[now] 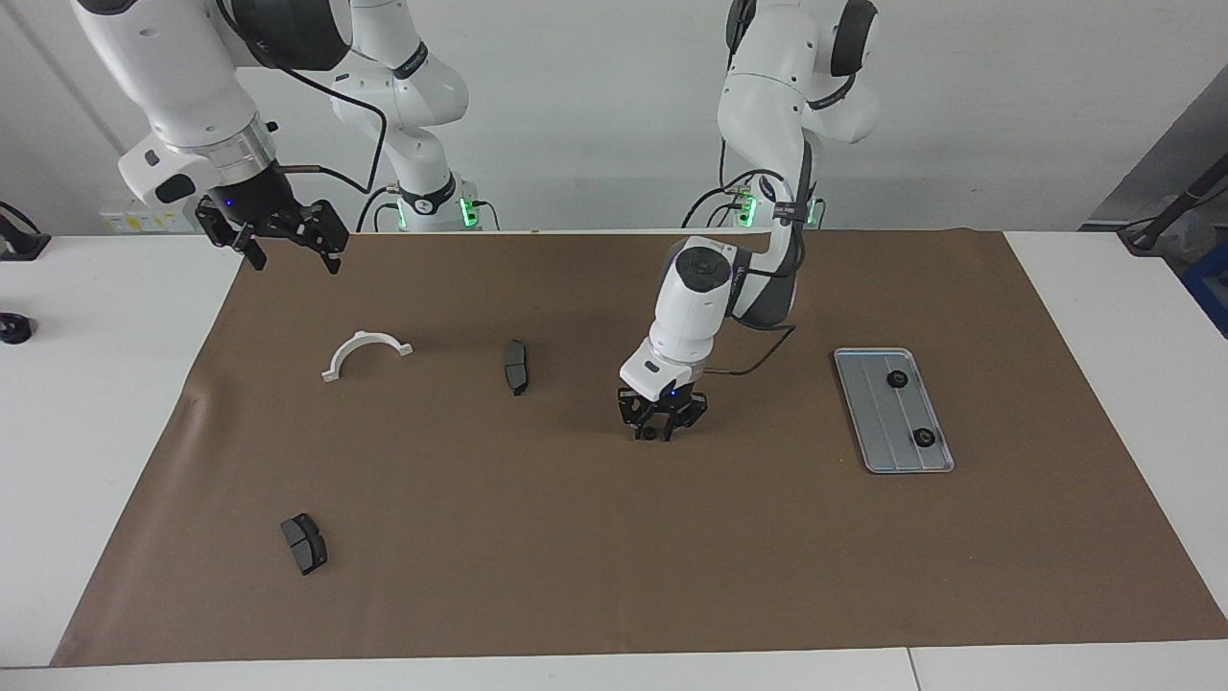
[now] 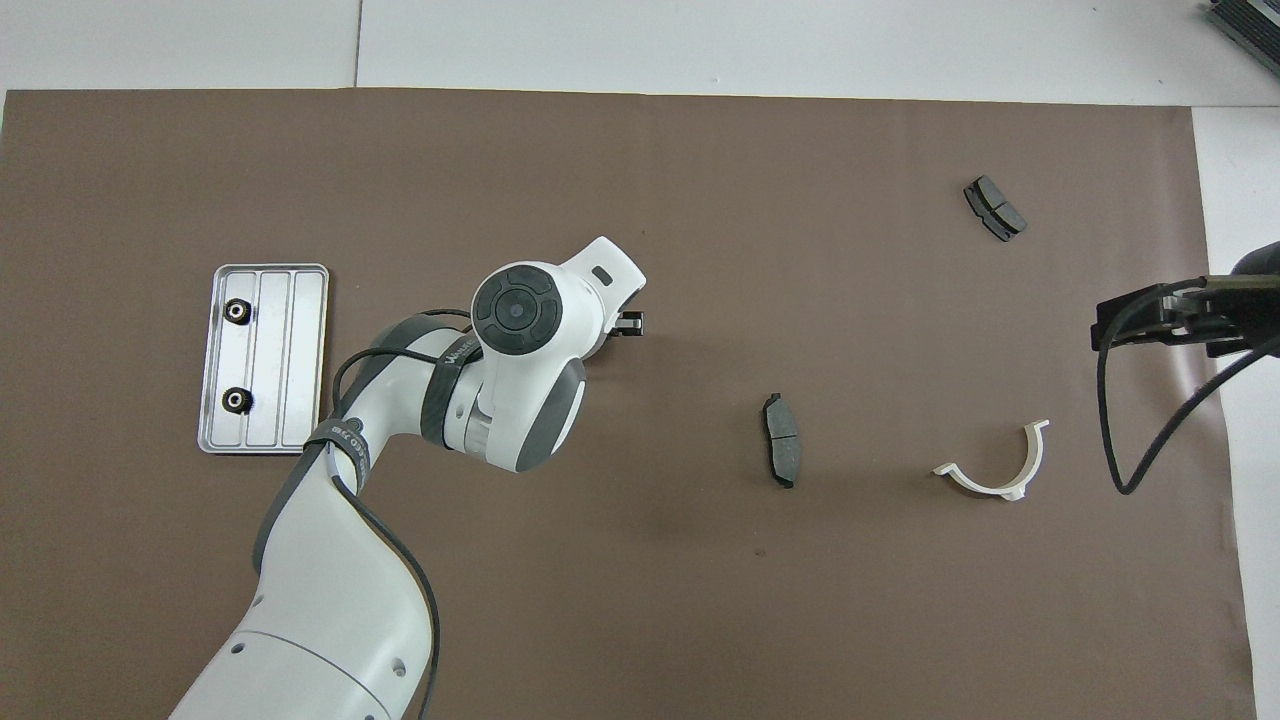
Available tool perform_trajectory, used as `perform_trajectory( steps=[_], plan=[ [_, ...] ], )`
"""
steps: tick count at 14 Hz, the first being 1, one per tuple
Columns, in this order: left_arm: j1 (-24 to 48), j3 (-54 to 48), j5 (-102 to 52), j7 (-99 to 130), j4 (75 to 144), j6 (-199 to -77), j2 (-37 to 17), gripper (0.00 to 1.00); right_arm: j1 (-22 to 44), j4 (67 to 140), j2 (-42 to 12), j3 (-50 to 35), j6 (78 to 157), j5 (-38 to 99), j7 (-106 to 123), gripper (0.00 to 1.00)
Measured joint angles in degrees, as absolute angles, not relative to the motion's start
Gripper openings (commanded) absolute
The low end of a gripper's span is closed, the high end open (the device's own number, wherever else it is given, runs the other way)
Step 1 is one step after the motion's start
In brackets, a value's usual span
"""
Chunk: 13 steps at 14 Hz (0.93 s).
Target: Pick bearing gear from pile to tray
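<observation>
Left tool (image 1: 659,432) is down on the brown mat (image 1: 614,537) mid-worktop, fingers narrowed around a small black gear (image 1: 649,434). I can't tell if they're actually pinching it. Gear sits on the mat, not lifted, roughly between the nearer grey pad (image 1: 516,367) and the tray (image 1: 863,422).

Right tool (image 1: 280,237) is just waiting, jaws wide and empty, up over the mat's edge at the right arm's end.

Progress: two gears (image 1: 898,379) (image 1: 923,439) are already in the tray, at the left arm's end. I'd guess this third one is the last, since no other loose gear shows. The white half-ring (image 1: 366,350) and the other pad (image 1: 304,543) stay as leftovers.

The facing view shows the gear at the fingertips. From overhead the left arm's own wrist hides it, with only a bit of tool poking out, but the tray's ridges read clearer there.
</observation>
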<state>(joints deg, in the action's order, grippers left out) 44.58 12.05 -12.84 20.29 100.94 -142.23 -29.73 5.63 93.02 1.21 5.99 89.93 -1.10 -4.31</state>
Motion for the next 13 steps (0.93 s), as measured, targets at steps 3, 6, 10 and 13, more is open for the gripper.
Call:
perform_trajectory(
  steps=[3,6,10,13],
  plan=[
    [44.6,12.0,-12.8,20.3,101.0,-142.3,-29.7,0.37,5.6,93.0,1.2,6.0,89.9,-1.1,-4.3,1.0],
    [44.6,12.0,-12.8,20.3,101.8,-143.6,-29.6,0.37,5.6,93.0,1.2,6.0,89.9,-1.1,-4.3,1.0],
    [44.7,12.0,-12.8,20.3,102.6,-144.4,-29.2,0.18,5.6,93.0,1.2,6.0,89.9,-1.1,-4.3,1.0],
    [44.7,12.2,-12.8,20.3,102.7,-144.4,-29.1,0.0,5.6,93.0,1.2,6.0,89.9,-1.1,-4.3,1.0]
  ],
)
